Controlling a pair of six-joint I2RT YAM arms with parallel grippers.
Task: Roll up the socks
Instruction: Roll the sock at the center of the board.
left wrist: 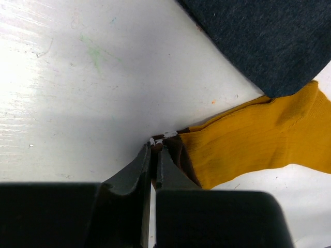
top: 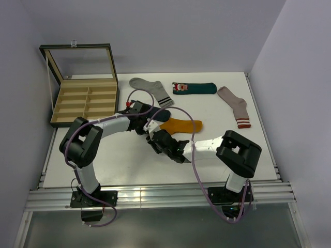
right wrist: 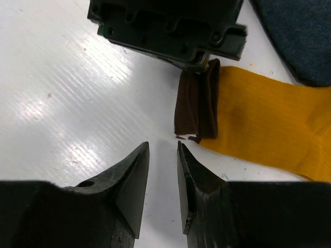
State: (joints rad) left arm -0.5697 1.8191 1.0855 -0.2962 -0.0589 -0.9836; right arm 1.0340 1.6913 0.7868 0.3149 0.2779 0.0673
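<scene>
Sock rolling barely begun: none rolled yet, the first sock only just gripped.

Nearest, the right hand hovers with its jaws slightly parted and nothing between them, just short of the mustard sock. The left hand is pinched on that sock's brown cuff, which looks folded over once. The navy sock touches it, unrolled. The teal sock lies flat at the far edge, between a grey sock and a pink sock. The white desk is scuffed, with an open wooden box far left and plain lilac walls.
</scene>
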